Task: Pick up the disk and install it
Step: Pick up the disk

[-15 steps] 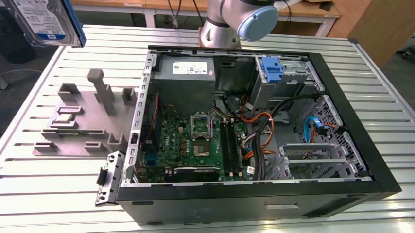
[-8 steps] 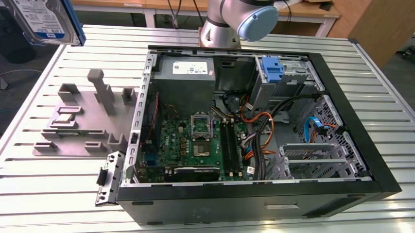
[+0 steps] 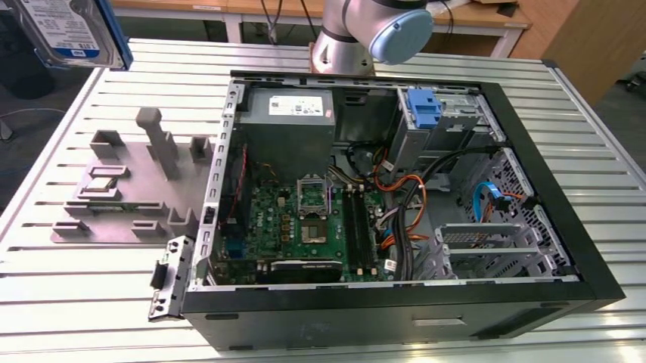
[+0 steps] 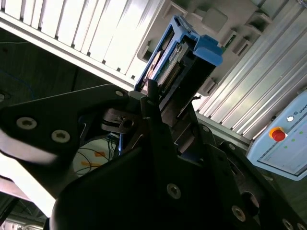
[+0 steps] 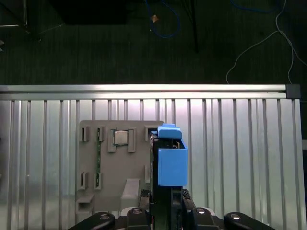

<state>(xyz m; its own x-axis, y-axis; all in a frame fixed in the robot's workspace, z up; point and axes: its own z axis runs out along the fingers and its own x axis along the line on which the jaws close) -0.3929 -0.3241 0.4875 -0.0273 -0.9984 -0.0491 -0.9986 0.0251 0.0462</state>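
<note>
First wrist view: the gripper [image 5: 165, 201] is clamped on the disk [image 5: 171, 163], which stands on edge with its blue bracket towards the camera.
Second wrist view: a black finger [image 4: 154, 112] presses against one face of the disk [image 4: 175, 57].
Disk: in the exterior view it [image 3: 69, 30] hangs in the air, label showing, to the exterior view's left of the case [image 3: 565, 249] and beyond its far corner.
Fixture: grey [image 3: 131, 189], just beside the case on the exterior view's left. In the first wrist view it [image 5: 115, 163] lies below the disk.
Table: slatted metal [image 3: 81, 280], under the case and fixture.
Case: open, lying on its side, motherboard [image 3: 302, 219] and cables [image 3: 404, 219] exposed.
Arm: its base [image 3: 368, 34] stands just behind the case's far wall.
</note>
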